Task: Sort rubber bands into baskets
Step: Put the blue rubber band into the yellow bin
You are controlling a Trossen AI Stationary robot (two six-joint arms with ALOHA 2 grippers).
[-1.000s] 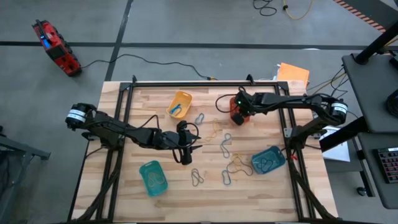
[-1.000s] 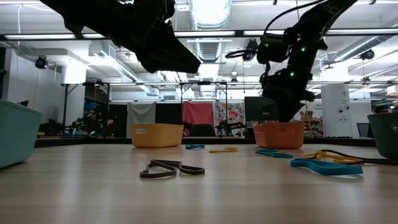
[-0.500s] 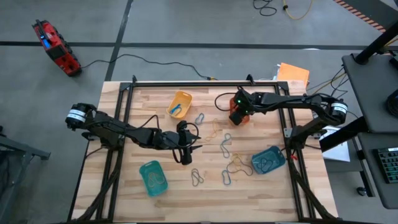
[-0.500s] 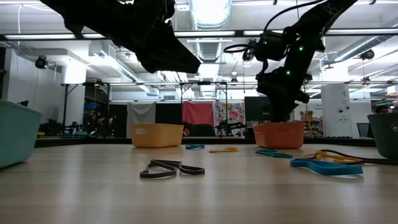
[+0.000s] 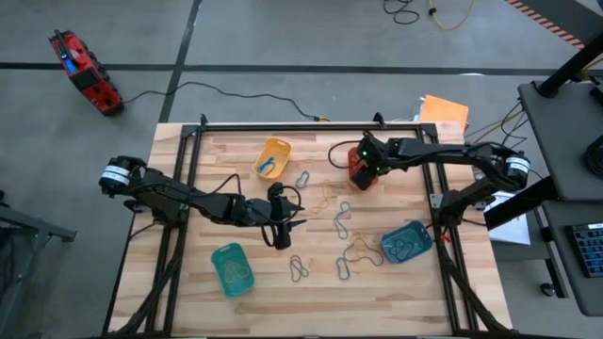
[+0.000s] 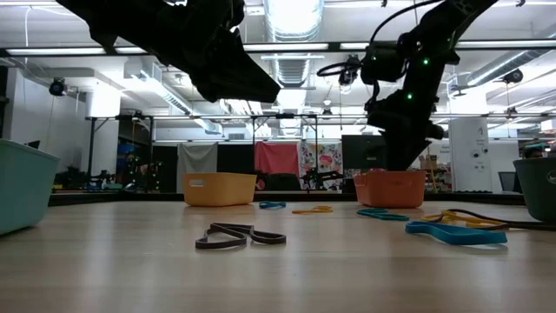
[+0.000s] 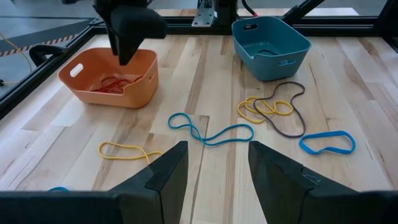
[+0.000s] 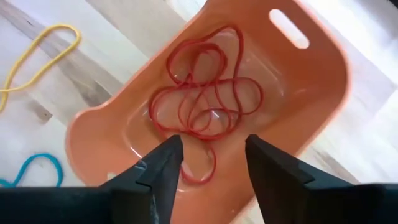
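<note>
The right arm's fingers (image 8: 208, 165) stand spread and empty directly above the orange basket (image 8: 311, 106), where a tangle of red rubber bands (image 8: 208, 102) lies just beyond the fingertips, apparently a colour-matched drop. Farther across the surface (image 5: 226, 169), the left arm's fingers (image 7: 214, 168) wait parted, with yellow and blue bands (image 7: 211, 132) loose just ahead of them.

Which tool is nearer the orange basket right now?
Right. The right tool hangs open directly over the orange basket; the left tool sits mid-table, well away from it.
</note>
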